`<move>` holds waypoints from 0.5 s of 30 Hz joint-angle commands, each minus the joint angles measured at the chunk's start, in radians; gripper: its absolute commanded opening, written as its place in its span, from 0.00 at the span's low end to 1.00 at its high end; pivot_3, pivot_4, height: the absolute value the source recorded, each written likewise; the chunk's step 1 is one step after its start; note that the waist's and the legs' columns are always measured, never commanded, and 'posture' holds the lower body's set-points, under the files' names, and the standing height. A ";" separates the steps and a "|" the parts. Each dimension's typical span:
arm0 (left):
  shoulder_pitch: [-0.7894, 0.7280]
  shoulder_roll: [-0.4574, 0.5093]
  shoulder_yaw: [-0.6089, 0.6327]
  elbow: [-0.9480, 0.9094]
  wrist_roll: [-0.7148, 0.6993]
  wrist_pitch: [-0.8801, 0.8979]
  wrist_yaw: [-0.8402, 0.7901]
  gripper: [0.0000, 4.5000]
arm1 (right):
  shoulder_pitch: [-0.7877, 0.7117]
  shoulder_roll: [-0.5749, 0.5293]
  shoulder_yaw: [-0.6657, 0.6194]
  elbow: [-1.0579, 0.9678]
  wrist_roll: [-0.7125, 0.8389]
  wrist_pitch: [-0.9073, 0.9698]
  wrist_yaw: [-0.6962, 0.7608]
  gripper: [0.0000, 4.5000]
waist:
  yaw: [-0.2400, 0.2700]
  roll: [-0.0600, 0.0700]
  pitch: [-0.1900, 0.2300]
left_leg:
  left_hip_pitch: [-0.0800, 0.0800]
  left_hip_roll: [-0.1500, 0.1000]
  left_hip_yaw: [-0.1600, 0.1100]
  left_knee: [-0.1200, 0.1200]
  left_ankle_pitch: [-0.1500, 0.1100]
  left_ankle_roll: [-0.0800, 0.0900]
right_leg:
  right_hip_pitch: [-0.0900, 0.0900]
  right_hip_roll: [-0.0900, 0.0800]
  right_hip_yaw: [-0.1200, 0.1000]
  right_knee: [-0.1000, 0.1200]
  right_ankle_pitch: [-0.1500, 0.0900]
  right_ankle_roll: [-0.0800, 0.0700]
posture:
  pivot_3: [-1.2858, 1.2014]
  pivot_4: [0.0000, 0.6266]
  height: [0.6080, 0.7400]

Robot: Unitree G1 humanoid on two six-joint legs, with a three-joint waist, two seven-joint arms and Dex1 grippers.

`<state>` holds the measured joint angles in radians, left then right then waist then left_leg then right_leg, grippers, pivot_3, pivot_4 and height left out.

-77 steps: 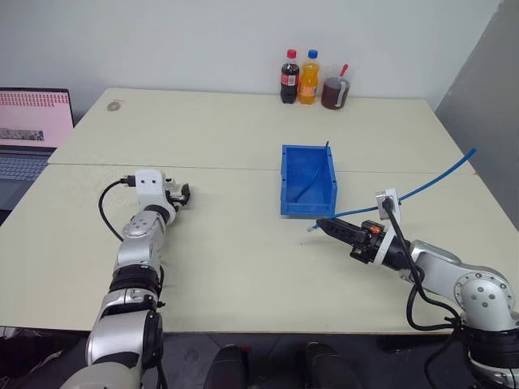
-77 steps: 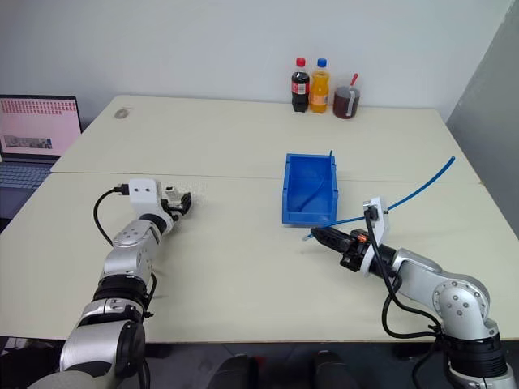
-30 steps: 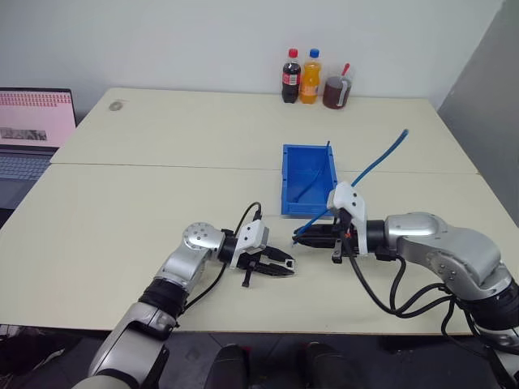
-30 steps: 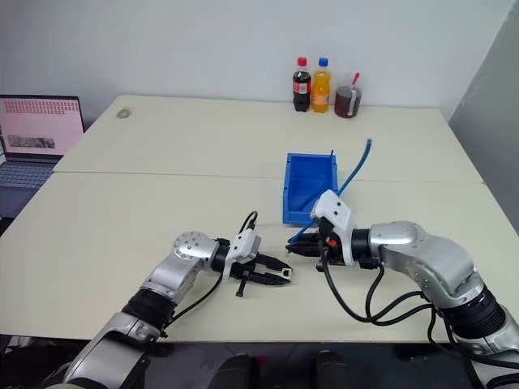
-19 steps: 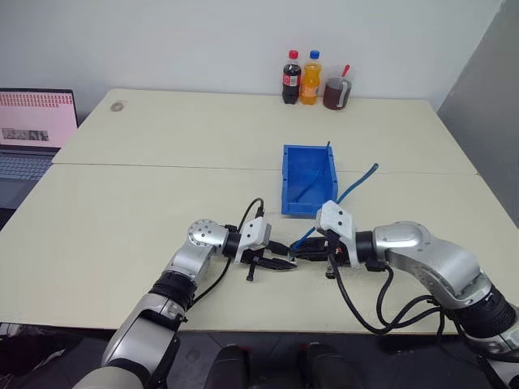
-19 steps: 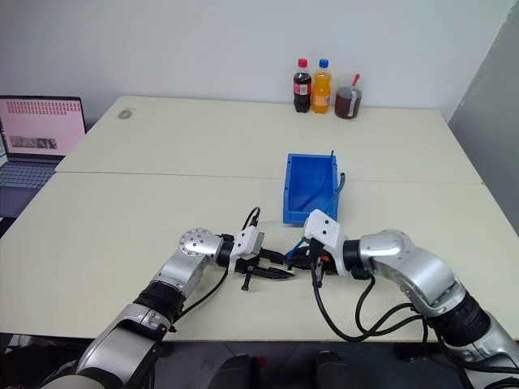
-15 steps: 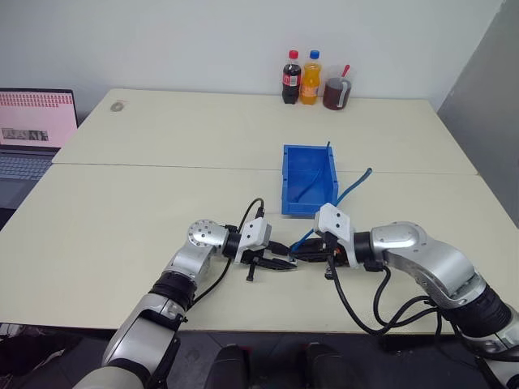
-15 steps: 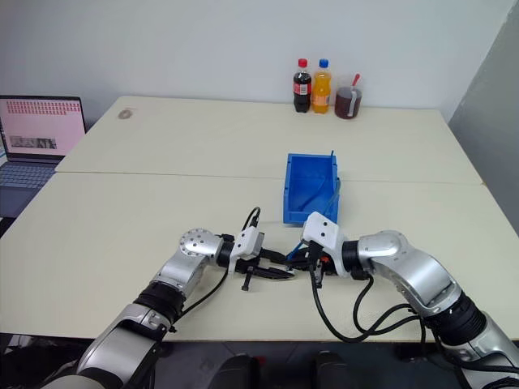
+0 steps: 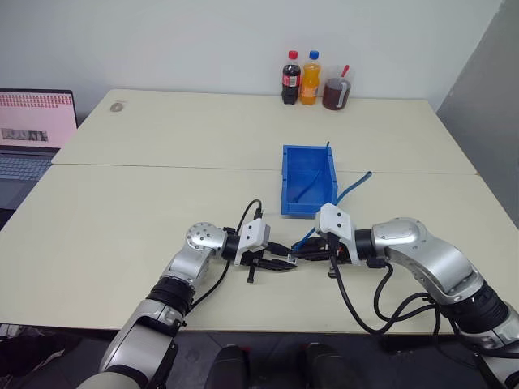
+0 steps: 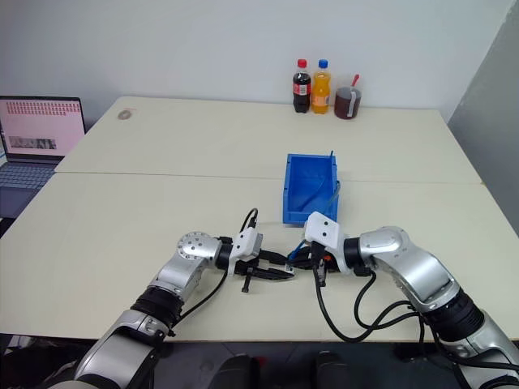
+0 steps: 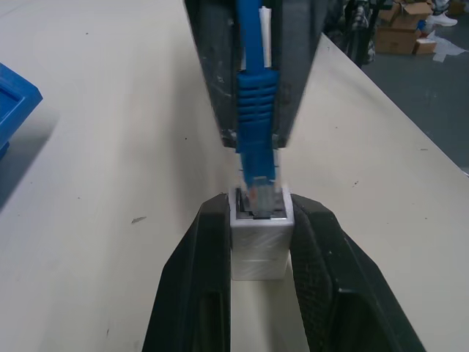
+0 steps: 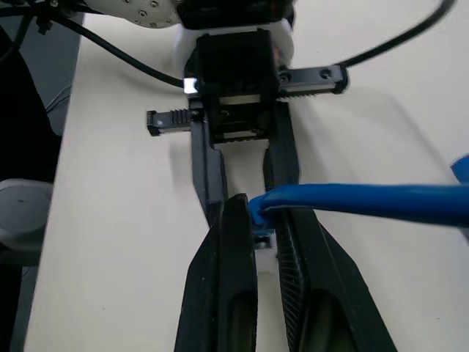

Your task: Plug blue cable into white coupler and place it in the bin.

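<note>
Near table edge: left gripper [image 11: 258, 242] pinches the coupler [image 11: 259, 246]; right gripper [image 12: 262, 227] pinches the cable [image 11: 256, 110], plug at the socket mouth. Press straight in, keeping both aligned. Bin [image 9: 285, 180] lies just beyond.

In your left wrist view, your left gripper [image 11: 258, 253] is clamped on the white coupler [image 11: 260, 249], one black finger [image 11: 194, 286] pressed to each side of the block. Directly opposite, your right gripper [image 11: 255, 128] pinches the blue cable [image 11: 255, 110] by its ribbed boot. The cable's clear plug [image 11: 260, 196] sits at the coupler's dark socket, its tip just inside the opening; you cannot tell whether it is fully seated. A corner of the bin [image 11: 13, 99] shows on the pale table [image 11: 110, 183].
</note>
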<state>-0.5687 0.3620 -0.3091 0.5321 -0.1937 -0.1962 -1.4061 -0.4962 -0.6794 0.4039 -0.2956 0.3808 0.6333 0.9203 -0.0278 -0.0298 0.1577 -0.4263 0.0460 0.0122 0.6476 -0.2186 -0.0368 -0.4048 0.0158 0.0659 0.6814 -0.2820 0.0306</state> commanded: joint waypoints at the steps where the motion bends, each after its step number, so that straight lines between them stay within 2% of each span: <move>1: 0.007 0.008 -0.004 -0.009 0.024 0.014 0.002 0.18 | -0.017 0.008 -0.028 0.016 -0.020 0.001 0.009 0.03 | 0.000 0.000 0.000 | 0.000 0.000 0.000 0.000 0.000 0.000 | 0.000 0.000 0.000 0.000 0.000 0.000 | 0.52 0.24 1.00; 7: 0.012 0.010 -0.003 -0.019 0.025 0.021 0.000 0.18 | -0.029 0.022 -0.033 0.029 -0.031 0.005 0.013 0.03 | -0.001 0.000 0.000 | 0.000 0.000 0.000 0.000 0.000 0.000 | 0.000 0.000 0.000 0.000 0.000 0.000 | 0.52 0.24 1.00; 15: 0.011 0.005 -0.003 -0.020 0.025 0.022 0.006 0.18 | 0.002 0.024 0.039 0.019 -0.099 -0.027 0.018 0.03 | -0.001 0.000 0.000 | 0.001 0.000 0.000 0.000 0.000 0.000 | 0.000 0.000 0.000 0.001 0.000 0.000 | 0.52 0.24 1.00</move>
<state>-0.5682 0.3663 -0.3066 0.5226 -0.1894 -0.1787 -1.4046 -0.5080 -0.6532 0.4208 -0.2781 0.3274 0.6140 0.9399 -0.0286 -0.0296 0.1575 -0.4255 0.0462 0.0120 0.6475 -0.2185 -0.0368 -0.4046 0.0160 0.0657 0.6821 -0.2821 0.0309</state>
